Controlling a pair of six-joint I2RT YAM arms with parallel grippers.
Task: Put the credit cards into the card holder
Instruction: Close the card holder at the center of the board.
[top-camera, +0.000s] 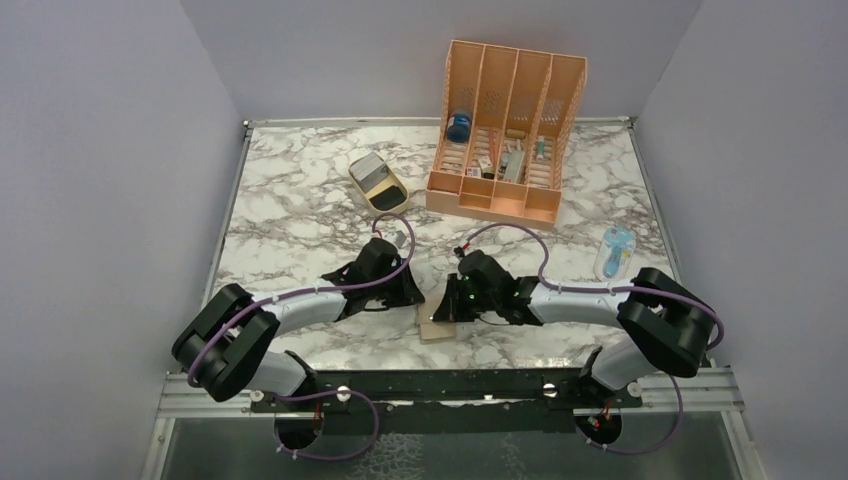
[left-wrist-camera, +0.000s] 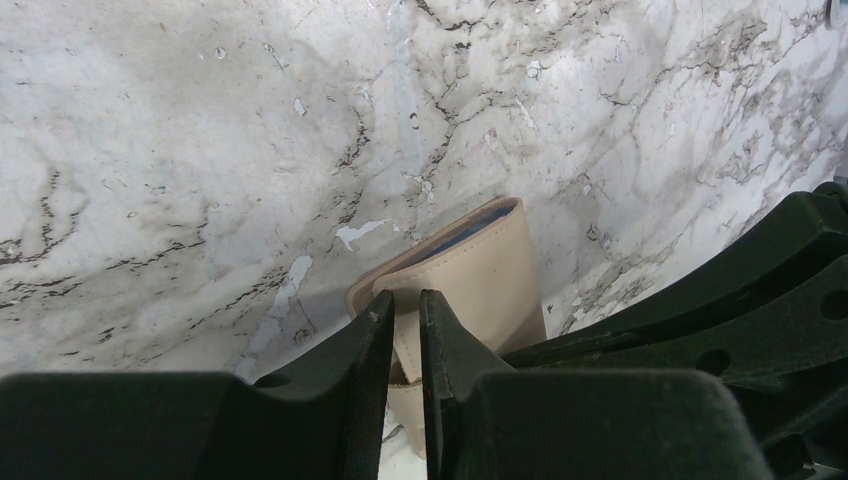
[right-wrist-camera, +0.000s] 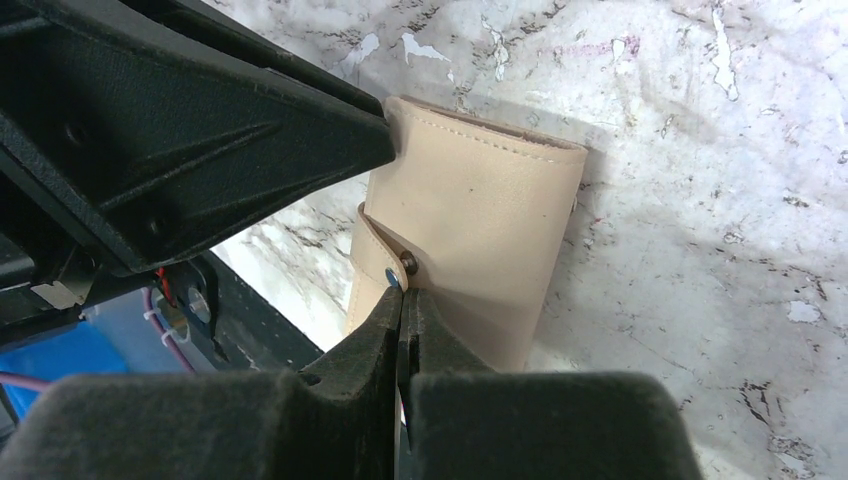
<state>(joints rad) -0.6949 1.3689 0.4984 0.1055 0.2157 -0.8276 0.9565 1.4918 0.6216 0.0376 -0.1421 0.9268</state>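
Right end effector (right-wrist-camera: 403, 291) grips card holder (right-wrist-camera: 485, 215).

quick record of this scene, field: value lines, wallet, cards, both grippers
wallet: folded shut, lying on the table near the arm bases
left gripper: nearly closed, pinching the wallet's edge
right gripper: shut on the wallet at its snap tab
cards: one in the wallet, its blue edge showing
task state: a card already in the wallet
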